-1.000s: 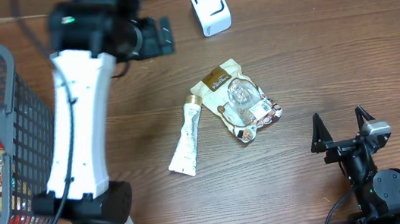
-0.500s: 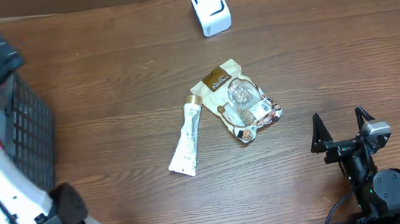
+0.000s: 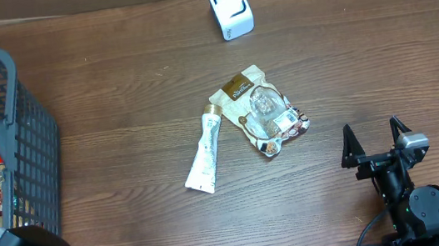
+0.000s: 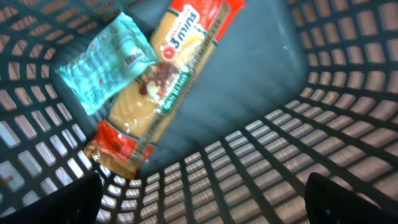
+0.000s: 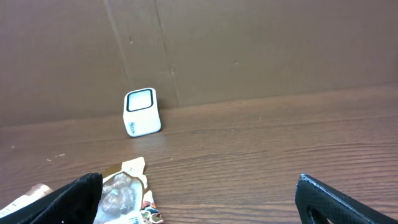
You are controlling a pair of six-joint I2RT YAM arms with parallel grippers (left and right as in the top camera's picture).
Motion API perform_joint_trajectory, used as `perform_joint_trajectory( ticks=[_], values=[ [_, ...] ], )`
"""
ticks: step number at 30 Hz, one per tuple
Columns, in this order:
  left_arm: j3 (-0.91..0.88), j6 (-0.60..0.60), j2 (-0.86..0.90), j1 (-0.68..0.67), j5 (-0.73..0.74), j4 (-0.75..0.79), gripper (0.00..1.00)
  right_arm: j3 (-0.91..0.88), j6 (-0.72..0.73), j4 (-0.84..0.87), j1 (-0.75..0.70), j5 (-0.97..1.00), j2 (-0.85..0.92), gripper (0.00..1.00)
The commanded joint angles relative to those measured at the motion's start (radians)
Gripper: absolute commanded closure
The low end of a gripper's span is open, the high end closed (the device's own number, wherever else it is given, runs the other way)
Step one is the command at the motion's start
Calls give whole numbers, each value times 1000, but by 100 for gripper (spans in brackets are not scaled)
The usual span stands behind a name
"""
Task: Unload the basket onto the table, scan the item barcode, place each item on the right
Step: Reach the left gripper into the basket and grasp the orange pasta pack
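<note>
- Brown wooden table (image 3: 363,63): tube (image 3: 205,154) and pouch (image 3: 262,111) side by side mid-table, white scanner (image 3: 230,9) near the far edge.
- Left jaws spread wide, empty, above basket (image 3: 32,137) holding noodle packet (image 4: 161,81).
- Right jaws spread wide, empty.

"3mins" in white on the red-and-yellow packet (image 4: 163,81) inside the basket (image 4: 323,124)
</note>
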Motion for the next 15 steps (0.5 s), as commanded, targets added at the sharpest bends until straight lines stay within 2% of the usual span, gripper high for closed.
perform_joint_trajectory(
  ticks=[1, 4, 9, 15],
  values=[
    [-95, 104, -13, 2, 17, 61, 5, -11, -1, 3, 4, -5, -8, 0],
    [-194, 164, -13, -6, 27, 129, 5, -11, 0, 3, 4, -5, -8, 0],
    [-365, 252, -13, -7, 26, 251, 10, -11, -1, 3, 4, -5, -8, 0],
    [-544, 294, -13, -7, -5, 410, 10, -11, -1, 3, 4, -5, -8, 0]
  ],
)
